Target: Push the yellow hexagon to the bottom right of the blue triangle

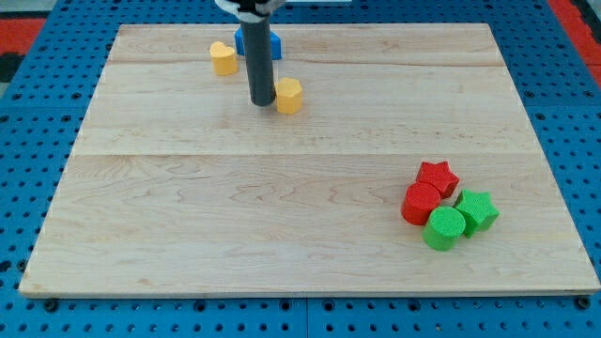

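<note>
- No fingers on this arm, so nothing is gripped or held; it ends in a straight dark rod, upright, its upper part cut off by the view's top edge
- My tip rests on the surface just at the view's left of the yellow hexagon; touching it or very nearly so, the exact contact is hard to make out
- Yellow hexagon: small, six-sided top face visible, yellow-orange; sits in the upper part of the surface, left of centre; fully visible apart from its left edge against the rod
- Blue block: stands behind the rod near the view's top; mostly hidden, only slivers show on either side of the rod; its shape cannot be made out from here
- A second yellow block lies at the view's left of the blue block, near it but apart; heart-shaped
- Far lower right, well apart from the tip: a tight cluster; red star at top, red cylinder below it, green cylinder lowest, green star at the right; neighbours touching or nearly so
</note>
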Controlling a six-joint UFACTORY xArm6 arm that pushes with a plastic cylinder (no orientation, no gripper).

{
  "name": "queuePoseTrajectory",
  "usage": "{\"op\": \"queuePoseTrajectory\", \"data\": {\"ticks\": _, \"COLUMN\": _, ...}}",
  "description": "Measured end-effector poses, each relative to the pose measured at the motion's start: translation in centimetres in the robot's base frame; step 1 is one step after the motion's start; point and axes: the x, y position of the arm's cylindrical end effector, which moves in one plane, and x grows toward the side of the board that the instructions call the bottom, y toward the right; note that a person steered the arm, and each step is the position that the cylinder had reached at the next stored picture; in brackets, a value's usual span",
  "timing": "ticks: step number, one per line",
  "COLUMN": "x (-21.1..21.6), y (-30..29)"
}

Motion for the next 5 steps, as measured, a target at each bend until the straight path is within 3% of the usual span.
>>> {"op": "queuePoseTrajectory", "data": {"ticks": 1, "x": 1.9, "y": 2.4}}
{"op": "queuePoseTrajectory", "data": {"ticks": 2, "x": -0.9, "y": 1.0}}
{"op": "queuePoseTrajectory", "data": {"ticks": 3, "x": -5.6, "y": -5.3}}
{"op": "queuePoseTrajectory", "data": {"ticks": 4, "x": -2.1, "y": -5.7}}
{"op": "queuePoseTrajectory", "data": {"ticks": 5, "x": -6.7, "y": -11.9}}
